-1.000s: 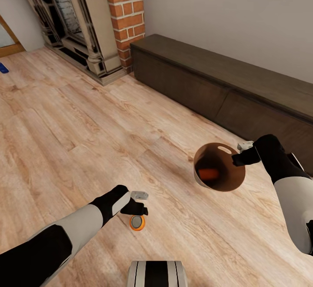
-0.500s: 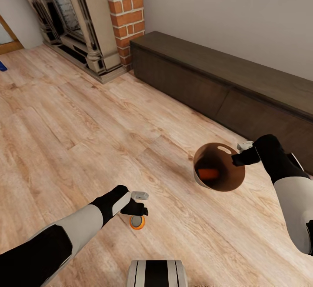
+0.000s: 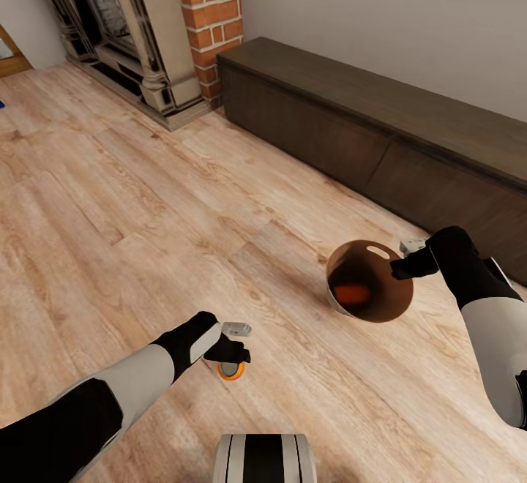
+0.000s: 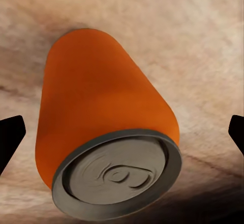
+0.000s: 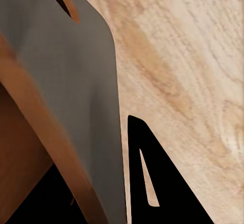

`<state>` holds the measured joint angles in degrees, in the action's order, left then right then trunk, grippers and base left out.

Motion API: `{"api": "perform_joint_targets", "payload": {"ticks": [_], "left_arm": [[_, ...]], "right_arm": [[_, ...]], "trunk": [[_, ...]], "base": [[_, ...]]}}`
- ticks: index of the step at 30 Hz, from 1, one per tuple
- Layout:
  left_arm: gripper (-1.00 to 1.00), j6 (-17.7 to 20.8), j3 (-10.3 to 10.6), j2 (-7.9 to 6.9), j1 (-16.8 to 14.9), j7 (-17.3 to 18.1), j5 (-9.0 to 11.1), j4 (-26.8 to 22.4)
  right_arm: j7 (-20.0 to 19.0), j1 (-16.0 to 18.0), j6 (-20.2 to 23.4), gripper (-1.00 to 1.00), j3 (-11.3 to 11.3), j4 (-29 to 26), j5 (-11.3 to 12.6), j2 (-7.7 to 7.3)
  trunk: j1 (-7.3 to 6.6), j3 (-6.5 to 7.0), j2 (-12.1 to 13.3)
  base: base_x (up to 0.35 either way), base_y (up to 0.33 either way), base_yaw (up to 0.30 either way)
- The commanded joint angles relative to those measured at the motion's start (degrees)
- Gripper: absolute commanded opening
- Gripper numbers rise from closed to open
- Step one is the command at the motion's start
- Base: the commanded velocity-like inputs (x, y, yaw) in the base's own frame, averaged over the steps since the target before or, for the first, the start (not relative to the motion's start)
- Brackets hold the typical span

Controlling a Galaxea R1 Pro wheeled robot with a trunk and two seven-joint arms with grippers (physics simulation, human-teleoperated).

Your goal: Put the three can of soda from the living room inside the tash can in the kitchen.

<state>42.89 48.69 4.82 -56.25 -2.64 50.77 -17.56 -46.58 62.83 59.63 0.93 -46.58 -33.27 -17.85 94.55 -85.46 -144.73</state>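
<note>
Meanwhile the whole head view has slid: the brick fireplace (image 3: 201, 25) and the long dark wood cabinet (image 3: 380, 139) sit higher in the picture than a second ago, which is the camera moving, while both arms keep the same pose relative to the robot.

The left claw (image 3: 233, 344) hangs over the pale wood floor (image 3: 110, 197) with an orange soda can (image 3: 231, 371) directly under it. From the left wrist camera that can (image 4: 104, 132) sits between the two dark fingertips (image 4: 10, 137), which stand wide apart and do not touch it; its silver top with the pull tab faces the camera. Whether it rests on the boards or hangs above them cannot be told. No brand or lettering can be read on it.

The right claw (image 3: 407, 257) is clamped on the far right rim of the trash can (image 3: 380, 304), beside its oval handle hole, holding it tilted with the tan-brown inside toward the head camera. A second orange can (image 3: 351, 293) lies inside. The right wrist camera shows the bin's grey wall (image 5: 86, 96) pressed against a black finger (image 5: 152, 178).
</note>
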Motion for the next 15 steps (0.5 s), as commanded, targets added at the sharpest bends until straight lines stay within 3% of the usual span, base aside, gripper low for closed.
{"api": "perform_joint_targets", "payload": {"ticks": [1,15], "left_arm": [[1.0,0.0,0.0,0.0,0.0,0.0,0.01,0.0],[1.0,-0.18,0.0,0.01,0.15,-0.06,-0.01,0.02]], "right_arm": [[-0.21,0.02,0.37,-1.0,0.03,0.0,0.9,0.01],[-0.19,0.02,0.37,-1.0,0.03,0.0,0.87,0.07]], "trunk": [[-0.01,0.0,0.0],[-0.01,0.0,0.0]], "base": [[0.0,0.0,0.0],[0.0,0.0,0.0]]}}
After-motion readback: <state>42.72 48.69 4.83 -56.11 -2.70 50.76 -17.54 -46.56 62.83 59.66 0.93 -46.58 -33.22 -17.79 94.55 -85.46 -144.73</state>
